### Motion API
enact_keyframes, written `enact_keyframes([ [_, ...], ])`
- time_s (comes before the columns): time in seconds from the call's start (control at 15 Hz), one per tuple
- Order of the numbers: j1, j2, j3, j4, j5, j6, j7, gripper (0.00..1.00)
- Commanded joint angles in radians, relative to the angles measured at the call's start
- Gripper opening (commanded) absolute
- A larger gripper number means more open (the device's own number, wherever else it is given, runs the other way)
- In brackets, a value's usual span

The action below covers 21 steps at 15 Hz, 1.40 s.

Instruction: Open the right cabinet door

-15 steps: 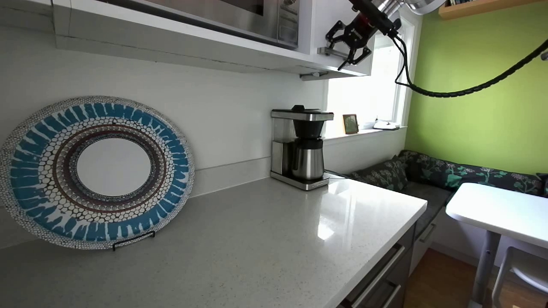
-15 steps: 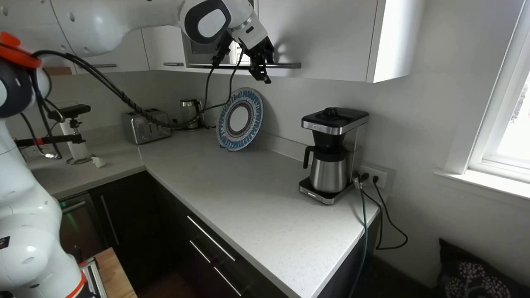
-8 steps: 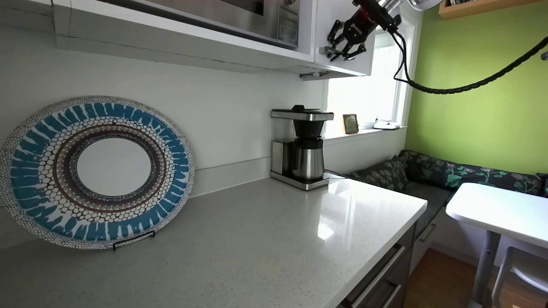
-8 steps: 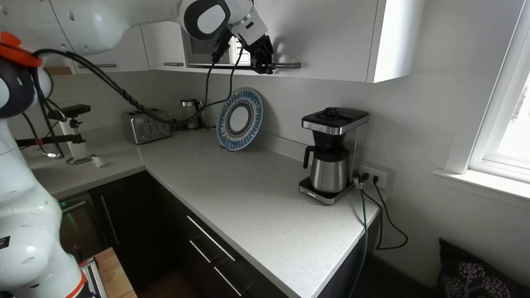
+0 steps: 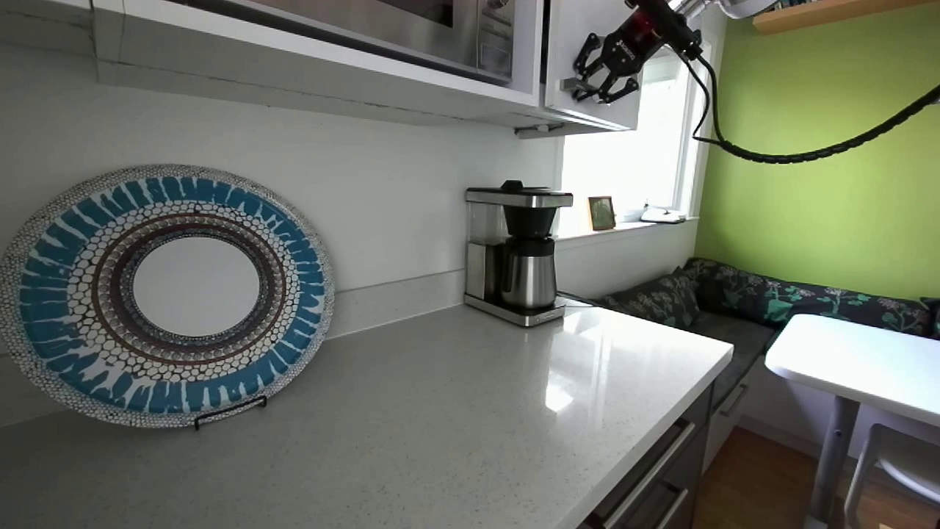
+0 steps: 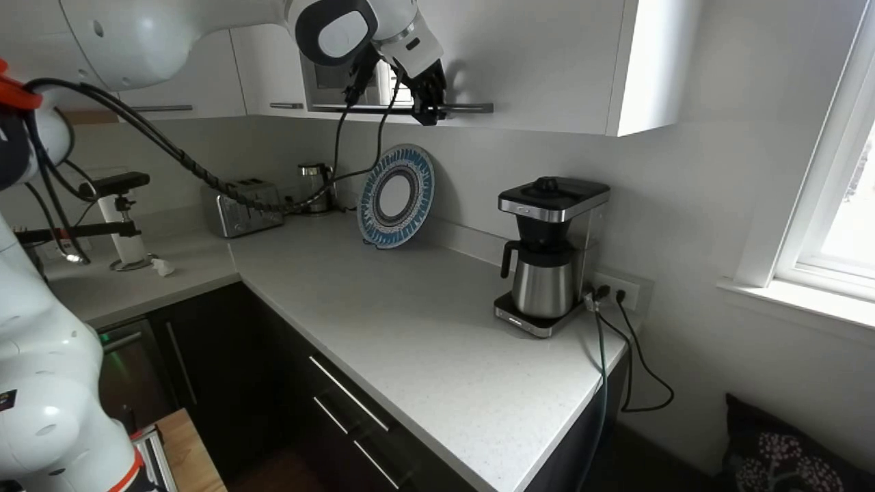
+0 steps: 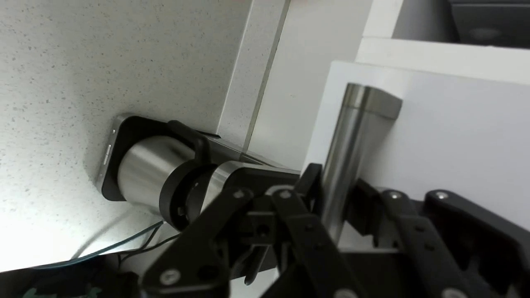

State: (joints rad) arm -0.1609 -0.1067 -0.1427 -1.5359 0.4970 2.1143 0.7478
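The right cabinet door (image 6: 547,61) is a flat white panel with a horizontal metal bar handle (image 7: 345,132) near its lower edge. My gripper (image 7: 336,192) is shut on that handle, one black finger on each side of the bar. In an exterior view the gripper (image 5: 591,87) reaches the handle from the room side, and a thin dark gap runs along the left edge of the door (image 5: 565,44), so it stands slightly ajar. The cabinet's inside is hidden. In an exterior view the arm above the gripper (image 6: 429,113) covers part of the door's left side.
A microwave (image 5: 411,40) sits in the niche left of the door. Below, a coffee maker (image 6: 547,266) and a round patterned plate (image 5: 40,294) stand on the light countertop (image 6: 410,328). A black cable (image 5: 778,158) hangs from the arm. A window (image 5: 617,162) lies beyond the cabinet.
My gripper has stayed at the handle and its fingers have come together on the bar. The door has since swung out a little, with a dark gap at its left edge.
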Motion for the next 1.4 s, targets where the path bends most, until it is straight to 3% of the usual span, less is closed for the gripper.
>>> enact_keyframes([
  [0.0,-0.027,-0.092,-0.067,-0.080,0.022,-0.090,-0.175,0.03],
  [0.6,-0.066,-0.203,-0.215,-0.146,0.088,-0.330,-0.489,0.03],
  [0.67,-0.046,-0.181,-0.171,-0.111,0.097,-0.322,-0.408,0.03],
  [0.73,-0.052,-0.185,-0.180,-0.112,0.097,-0.336,-0.419,0.13],
  [1.33,-0.050,-0.174,-0.165,-0.103,0.096,-0.324,-0.415,0.13],
])
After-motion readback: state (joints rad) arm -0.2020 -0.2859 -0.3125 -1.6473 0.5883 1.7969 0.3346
